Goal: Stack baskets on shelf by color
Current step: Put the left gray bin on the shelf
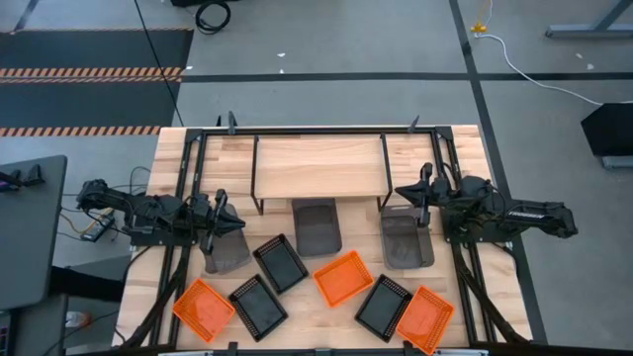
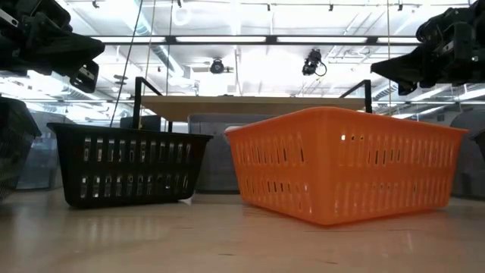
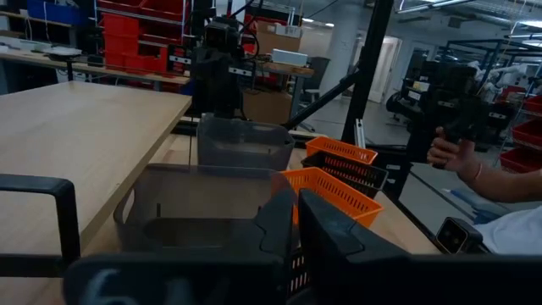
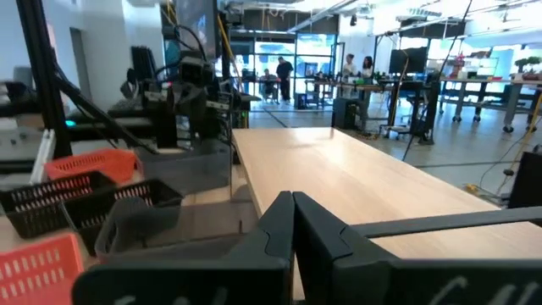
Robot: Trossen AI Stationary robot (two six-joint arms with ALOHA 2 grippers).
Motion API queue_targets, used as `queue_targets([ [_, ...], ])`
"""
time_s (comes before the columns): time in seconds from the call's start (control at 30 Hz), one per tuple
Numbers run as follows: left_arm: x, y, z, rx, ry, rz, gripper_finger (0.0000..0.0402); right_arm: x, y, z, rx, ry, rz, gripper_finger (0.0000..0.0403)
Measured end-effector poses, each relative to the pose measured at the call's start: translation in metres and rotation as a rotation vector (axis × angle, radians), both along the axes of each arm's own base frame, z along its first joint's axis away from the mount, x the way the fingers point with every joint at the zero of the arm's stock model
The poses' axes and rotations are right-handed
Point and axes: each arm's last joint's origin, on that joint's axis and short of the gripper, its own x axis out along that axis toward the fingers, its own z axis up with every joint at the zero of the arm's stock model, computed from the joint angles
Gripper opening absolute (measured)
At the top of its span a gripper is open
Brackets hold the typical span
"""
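The shelf point(image 1: 316, 166) stands at the table's far side, its plank bare. Three grey baskets sit on the table in front of it: one point(image 1: 226, 252) under my left gripper point(image 1: 237, 223), one point(image 1: 316, 225) in the middle, one point(image 1: 406, 240) under my right gripper point(image 1: 401, 191). Three black mesh baskets point(image 1: 280, 262) point(image 1: 258, 307) point(image 1: 384, 307) and three orange ones point(image 1: 203, 310) point(image 1: 343, 278) point(image 1: 424, 318) lie scattered toward the near edge. Both grippers hang above the table, shut and holding nothing; their fingers point(image 3: 292, 224) point(image 4: 294, 220) point toward each other.
The shelf's black metal legs point(image 1: 257, 203) and the dark frame rails point(image 1: 188, 178) run along the table's sides. In the low view a black basket point(image 2: 129, 163) and an orange one point(image 2: 345, 163) stand close to the near edge. A person's hand point(image 3: 449, 152) shows beyond the table.
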Motion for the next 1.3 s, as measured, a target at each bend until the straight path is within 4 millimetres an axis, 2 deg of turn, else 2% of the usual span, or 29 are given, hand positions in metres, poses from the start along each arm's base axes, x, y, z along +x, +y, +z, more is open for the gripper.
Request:
queue_targets([
  [0.27,0.000,0.000,0.000,0.000,0.000,0.000,0.0036,-0.001,0.000,0.006,0.084,-0.080,0.015,0.0011],
  [0.53,0.000,0.000,0.002,-0.007,-0.024,0.009,0.0028,-0.001,0.000,0.007,0.090,-0.086,0.016,0.0011],
  [0.73,-0.003,0.002,0.021,-0.063,-0.213,0.023,0.0034,-0.001,0.000,0.007,0.099,-0.088,0.017,0.0011],
  [0.87,-0.008,0.004,0.037,-0.127,-0.372,0.039,0.0036,-0.001,0.000,0.007,0.182,-0.102,0.030,0.0011],
  [1.03,-0.013,0.000,0.052,-0.094,-0.431,-0.125,0.0031,-0.001,0.000,0.007,0.236,-0.111,0.042,0.0011],
  [1.13,-0.014,-0.002,0.053,-0.073,-0.433,-0.200,0.0028,-0.001,0.001,0.007,0.246,-0.110,0.051,0.0011],
  [1.3,-0.017,-0.001,0.060,-0.041,-0.508,-0.178,0.0030,0.000,0.002,0.004,0.245,-0.080,0.098,0.0011],
])
